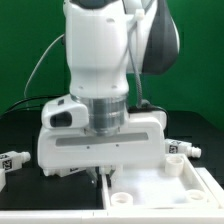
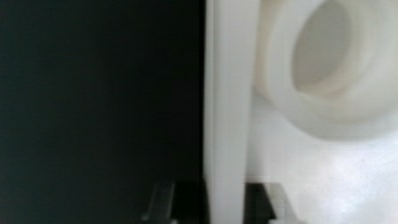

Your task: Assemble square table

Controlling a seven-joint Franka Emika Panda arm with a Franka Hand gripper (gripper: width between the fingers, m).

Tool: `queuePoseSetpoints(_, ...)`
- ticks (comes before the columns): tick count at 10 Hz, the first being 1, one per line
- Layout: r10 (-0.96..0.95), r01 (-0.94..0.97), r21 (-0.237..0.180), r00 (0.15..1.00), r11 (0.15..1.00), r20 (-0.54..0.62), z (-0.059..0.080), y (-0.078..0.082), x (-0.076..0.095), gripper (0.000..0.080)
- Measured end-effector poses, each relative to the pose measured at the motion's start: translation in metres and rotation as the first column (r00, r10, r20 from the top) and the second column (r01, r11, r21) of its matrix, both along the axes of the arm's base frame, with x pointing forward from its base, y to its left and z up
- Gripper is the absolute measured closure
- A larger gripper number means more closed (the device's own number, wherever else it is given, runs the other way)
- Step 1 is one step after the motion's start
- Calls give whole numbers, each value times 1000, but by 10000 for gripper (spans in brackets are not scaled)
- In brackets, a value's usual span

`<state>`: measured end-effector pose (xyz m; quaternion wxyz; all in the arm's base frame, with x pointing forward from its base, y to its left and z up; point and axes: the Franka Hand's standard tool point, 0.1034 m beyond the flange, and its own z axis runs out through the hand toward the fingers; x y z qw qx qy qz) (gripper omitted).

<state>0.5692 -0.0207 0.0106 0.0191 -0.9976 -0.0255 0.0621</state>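
While end effector (image 2: 215, 202) pinches tabletop (image 2: 311, 150), arm (image 1: 98, 50) stands vertical.

Exterior view: bright, even light; white arm (image 1: 98, 50) slightly overexposed, resolution low. Wrist view: square table (image 2: 228, 100) rim blurred, out of focus; background dark, detailless.

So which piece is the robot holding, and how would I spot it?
Find the big white robot arm in the middle and follow it down to its gripper. It pinches the raised rim of the square tabletop, at the exterior view's lower right. It is a wide white slab with a round socket, unlike the small tagged legs nearby.
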Motion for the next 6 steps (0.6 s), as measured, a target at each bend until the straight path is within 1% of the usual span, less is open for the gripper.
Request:
queuePoseSetpoints(3,-61,61,-24,998,998,15,-3,0,0,745)
queuePoseSetpoints(5,-57,58,-22,998,998,14,-4,0,0,731)
queuePoseSetpoints(6,-57,57,-22,998,998,14,-4,0,0,556)
